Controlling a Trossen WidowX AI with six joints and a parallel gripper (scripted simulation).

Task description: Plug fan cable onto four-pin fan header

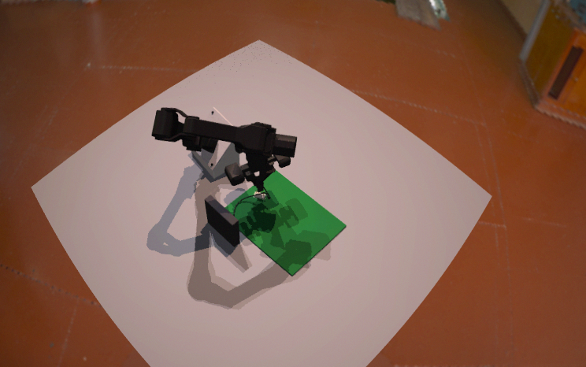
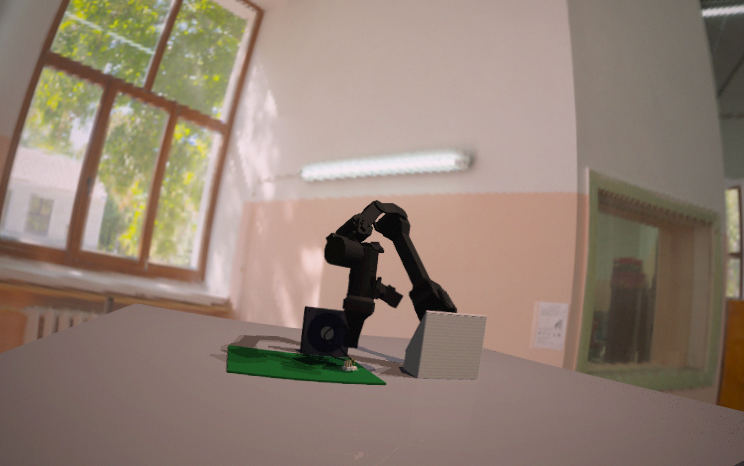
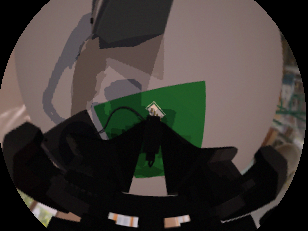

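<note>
— What is the board [image 1: 302,216] like?
— Flat matt green, smooth. The fan [image 2: 323,332] and the arm [image 1: 224,131] look like matt black plastic.
— And the worktop [image 1: 389,242]?
— Pale grey, dull, no grain. The floor [image 1: 497,108] is reddish-brown with a slight sheen.

Bright, even daylight from window [image 2: 109,137]; overlapping soft shadows across mat [image 1: 129,242]; edges bowed by fisheye; wrist view vignetted, coarse, blurred.

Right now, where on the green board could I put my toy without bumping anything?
The board's half far from the fan looks bare, though shadowed. It is crowded at the corner near the fan, where the tool grips the plug and the cable loops.
</note>
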